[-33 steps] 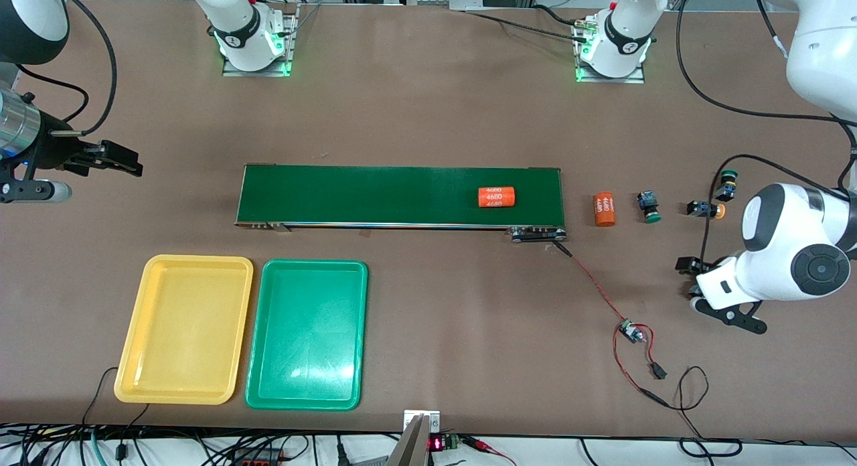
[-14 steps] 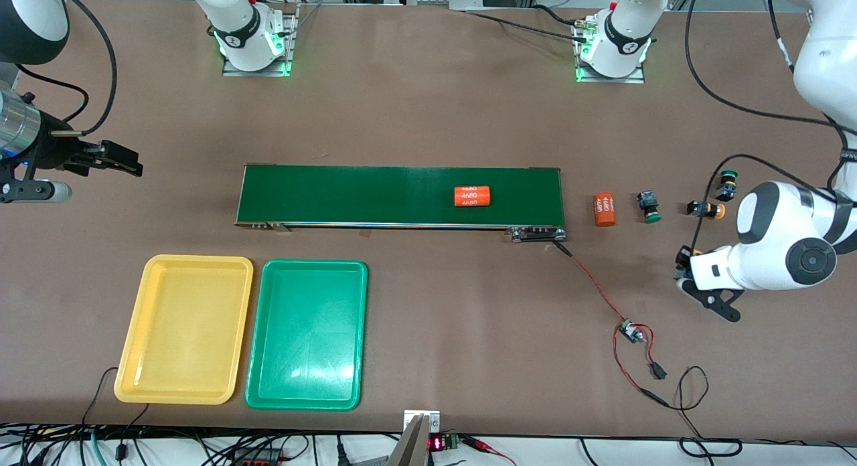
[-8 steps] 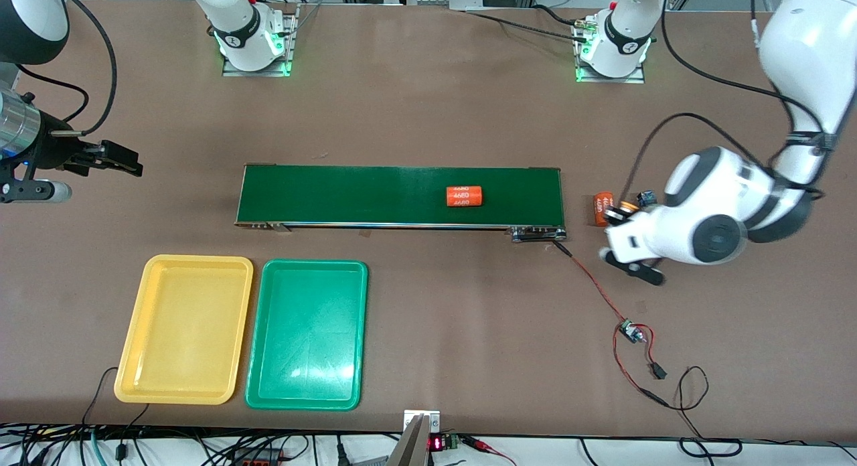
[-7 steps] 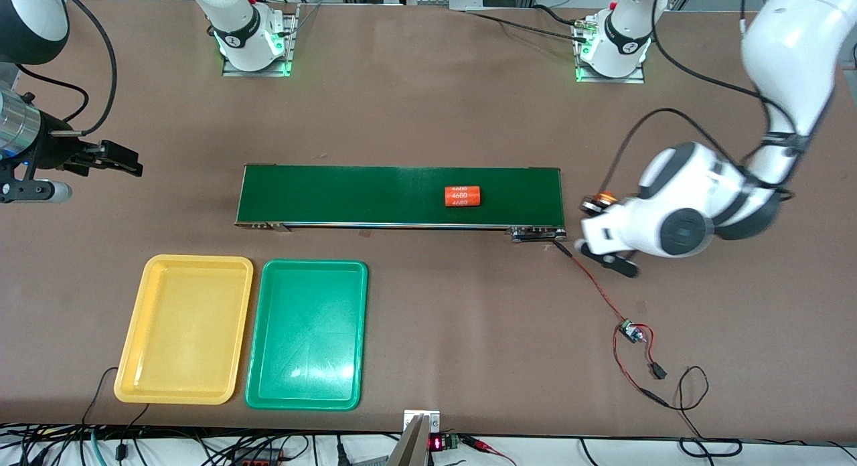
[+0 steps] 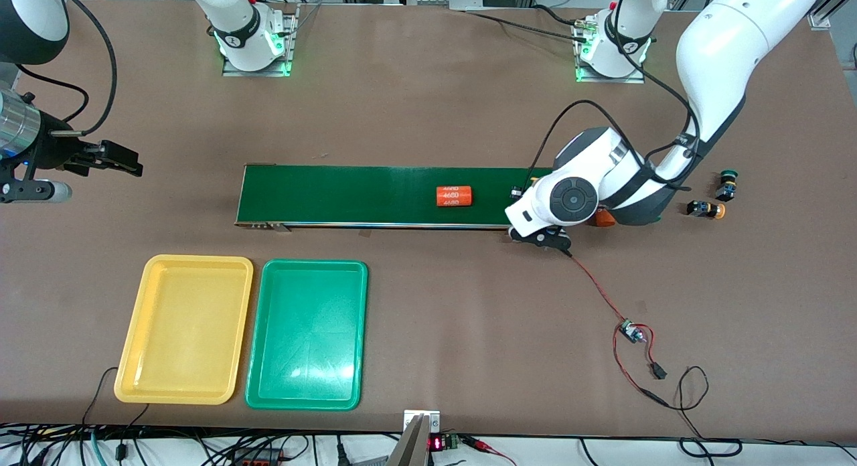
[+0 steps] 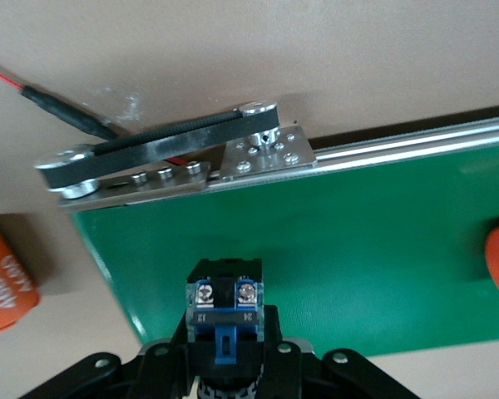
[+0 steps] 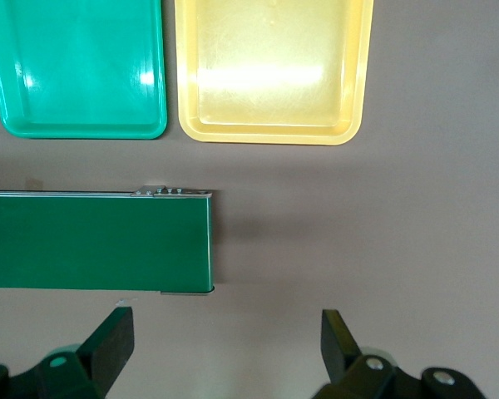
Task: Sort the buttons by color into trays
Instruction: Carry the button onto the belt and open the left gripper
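Holding the small push-button switch with the black-and-blue plastic body [image 6: 224,309] clamped in the left gripper [image 6: 224,356], we hovered over the long dark-green conveyor belt [image 5: 348,195], at its end toward the left arm's end of the table. Its cap was hidden from us, so we could not tell its colour.

We judged that the good way was to go down low over the belt, open the fingers only when the body rests on it, and lay it flat so that it does not roll. It should also land well apart from the orange cylinder marked "4680" [image 5: 454,196] on the belt.

We counted:
- **Buttons:** four, the held one and three on the brown table [image 5: 428,104], two green-capped [image 5: 727,183] and one orange-capped [image 5: 707,209].
- **Orange cylinders:** two, the second [image 5: 606,218] mostly hidden under the left arm.
- **Trays:** two, both empty, one yellow plastic tray [image 5: 184,329] and one green plastic tray [image 5: 306,332].

The right gripper [image 7: 224,328] waited, its fingers apart, over the table beside the belt's end toward the right arm.
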Robot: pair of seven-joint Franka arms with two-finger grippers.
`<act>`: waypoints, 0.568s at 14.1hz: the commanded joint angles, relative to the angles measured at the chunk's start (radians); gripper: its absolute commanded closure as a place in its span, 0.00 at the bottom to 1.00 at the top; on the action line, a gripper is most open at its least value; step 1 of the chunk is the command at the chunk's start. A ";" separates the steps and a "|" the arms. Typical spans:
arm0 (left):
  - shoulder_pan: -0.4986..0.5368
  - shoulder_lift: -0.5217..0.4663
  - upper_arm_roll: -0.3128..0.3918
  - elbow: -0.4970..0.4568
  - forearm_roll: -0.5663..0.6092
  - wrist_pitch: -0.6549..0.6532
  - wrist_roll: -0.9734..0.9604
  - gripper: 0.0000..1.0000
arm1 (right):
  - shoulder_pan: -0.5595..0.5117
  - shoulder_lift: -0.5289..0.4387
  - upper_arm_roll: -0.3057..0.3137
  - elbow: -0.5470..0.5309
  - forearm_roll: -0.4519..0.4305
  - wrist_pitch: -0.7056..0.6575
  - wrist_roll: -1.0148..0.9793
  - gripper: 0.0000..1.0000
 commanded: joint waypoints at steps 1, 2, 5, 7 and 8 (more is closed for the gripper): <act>0.008 -0.007 -0.006 -0.026 -0.016 0.035 -0.028 0.85 | -0.010 0.001 0.008 0.006 0.017 0.000 0.013 0.00; -0.003 -0.003 -0.003 -0.026 -0.016 0.040 -0.030 0.79 | -0.010 0.001 0.008 0.006 0.017 0.000 0.011 0.00; 0.000 -0.002 -0.003 -0.017 -0.016 0.029 -0.036 0.00 | -0.010 0.001 0.008 0.006 0.017 0.000 0.011 0.00; 0.010 -0.013 -0.009 -0.003 -0.018 0.002 -0.036 0.00 | -0.010 0.001 0.008 0.006 0.017 0.000 0.011 0.00; 0.012 -0.024 -0.012 0.029 -0.018 -0.029 -0.036 0.00 | -0.010 0.001 0.008 0.006 0.017 0.000 0.011 0.00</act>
